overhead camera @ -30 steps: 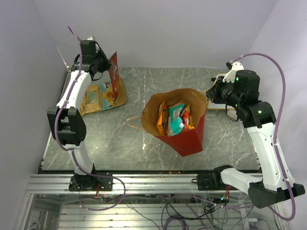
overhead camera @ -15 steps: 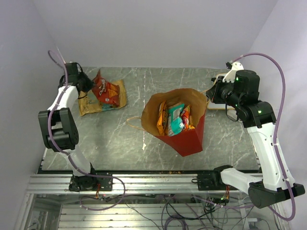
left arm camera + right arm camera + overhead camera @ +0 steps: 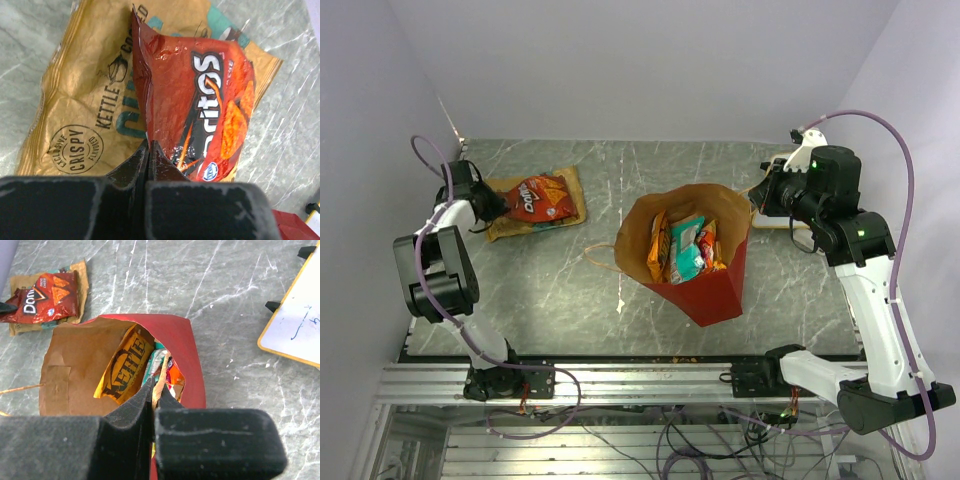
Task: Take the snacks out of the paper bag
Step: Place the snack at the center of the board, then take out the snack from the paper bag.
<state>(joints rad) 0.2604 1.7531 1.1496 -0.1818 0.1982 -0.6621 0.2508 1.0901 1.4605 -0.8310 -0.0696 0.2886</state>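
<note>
The paper bag (image 3: 705, 290) stands open mid-table, red outside and brown inside, with several snacks (image 3: 682, 247) upright in it. My right gripper (image 3: 757, 200) is shut on its right handle; in the right wrist view the tan paper handle runs between the jaws of the right gripper (image 3: 156, 386) above a yellow packet (image 3: 125, 365). A red chip packet (image 3: 535, 197) lies on a flat tan chip bag (image 3: 575, 200) at the far left. My left gripper (image 3: 485, 205) is shut on the red packet's left edge, and the left wrist view shows the red packet (image 3: 205, 100) pinched in the left gripper (image 3: 149, 146).
A white wood-framed board (image 3: 300, 325) lies at the far right behind my right arm. The bag's other thin tan handle (image 3: 595, 258) sprawls on the table left of the bag. The left wall stands close to my left arm.
My left arm came down and leftward from high up, bringing the red packet onto the tan chip bag. The right arm and the paper bag have not moved.
</note>
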